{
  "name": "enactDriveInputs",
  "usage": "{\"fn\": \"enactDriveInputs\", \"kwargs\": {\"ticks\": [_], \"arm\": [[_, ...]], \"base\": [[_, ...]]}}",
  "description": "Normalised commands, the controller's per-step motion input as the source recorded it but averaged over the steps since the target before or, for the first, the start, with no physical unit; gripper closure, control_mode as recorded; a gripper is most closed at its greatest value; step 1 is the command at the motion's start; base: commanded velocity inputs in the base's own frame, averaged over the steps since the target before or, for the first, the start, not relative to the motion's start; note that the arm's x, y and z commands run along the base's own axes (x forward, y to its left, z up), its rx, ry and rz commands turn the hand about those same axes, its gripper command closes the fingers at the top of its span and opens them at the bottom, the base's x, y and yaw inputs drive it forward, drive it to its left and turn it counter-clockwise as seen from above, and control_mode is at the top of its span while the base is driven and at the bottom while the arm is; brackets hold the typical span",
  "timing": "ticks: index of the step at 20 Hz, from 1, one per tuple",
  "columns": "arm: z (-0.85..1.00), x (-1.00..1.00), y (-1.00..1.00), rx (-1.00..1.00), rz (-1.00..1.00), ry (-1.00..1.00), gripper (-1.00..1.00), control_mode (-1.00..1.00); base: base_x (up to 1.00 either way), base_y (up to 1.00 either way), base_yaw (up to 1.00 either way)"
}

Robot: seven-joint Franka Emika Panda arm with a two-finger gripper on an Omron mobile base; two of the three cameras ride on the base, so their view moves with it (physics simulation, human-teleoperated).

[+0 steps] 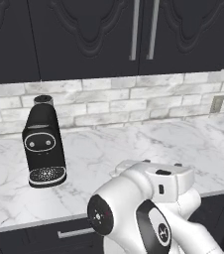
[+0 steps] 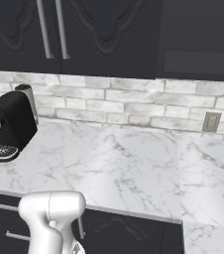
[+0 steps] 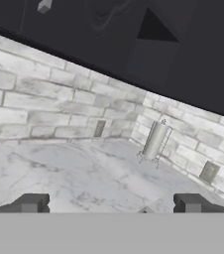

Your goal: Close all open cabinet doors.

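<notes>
The robot looks like it is at the very start of its job, hunting for a door to shut. The black cabinet doors [image 1: 89,34] hang on the wall above the white stone table [image 1: 134,144], each with a long thin silver handle [image 1: 134,30]. The two doors in the middle look flat and shut. Off to the right, in the right base view, there is a darker part [image 2: 198,34] that seems to sit deeper than the doors next to it, so I think an open door may be there, but I cannot see the door itself well. In the hand view the pincer [image 3: 111,203] is pointed low, at the brick wall [image 3: 44,99] in the corner, and its two small dark tips stand far apart with nothing between them. A black coffee machine [image 1: 43,144] sits on the left of the table, well away from the arm. A silver holder [image 3: 155,141] stands by the far wall. Next, I think the arm needs to lift up, turn to the right, find the edge of the open door and push it gently until it sits flat like the others.
</notes>
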Motion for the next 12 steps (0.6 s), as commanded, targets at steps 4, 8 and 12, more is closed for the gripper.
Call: {"fn": "enactDriveInputs", "kwargs": {"ticks": [4,8,12], "arm": [[0.0,0.0,0.0,0.0,0.0,0.0,-1.0,-1.0],[0.0,-0.06,0.03,0.0,-0.02,0.0,-1.0,-1.0],[-0.02,-0.05,0.06,0.0,-0.02,0.0,-1.0,1.0]], "base": [[0.0,0.0,0.0],[0.0,0.0,0.0],[-0.21,0.32,-0.12]]}}
